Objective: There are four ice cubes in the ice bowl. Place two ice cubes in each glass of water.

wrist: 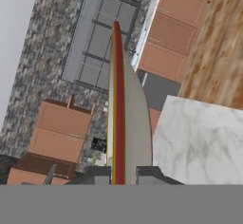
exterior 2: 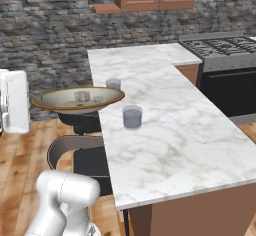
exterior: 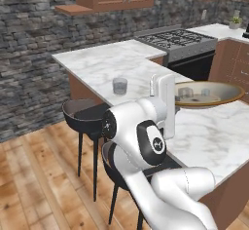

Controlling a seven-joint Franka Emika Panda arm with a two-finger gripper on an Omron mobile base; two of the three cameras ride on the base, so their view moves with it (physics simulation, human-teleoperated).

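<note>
I am carrying the ice bowl off the marble counter by its golden-brown rim, level and in the air at the counter's edge, with ice cubes lying inside it; I can make out two or three pale lumps in the base views and cannot confirm a count of four. My judgement is that the step in hand is bringing the bowl to a glass so that cubes can be delivered, and doing it well means keeping the bowl flat until its lip stands directly above the nearer glass of water, then tipping slowly enough that only two cubes slide out. A quick tilt risks dumping all of them, or striking the tumbler with the rim. The second glass stands farther along the counter, just behind the bowl as the right base view sees it, and both glasses look free of ice so far. My gripper is clamped on the bowl's rim: in the hand view the rim runs edge-on straight up between my two fingertips, which sit tight against it on either side with no gap visible.
</note>
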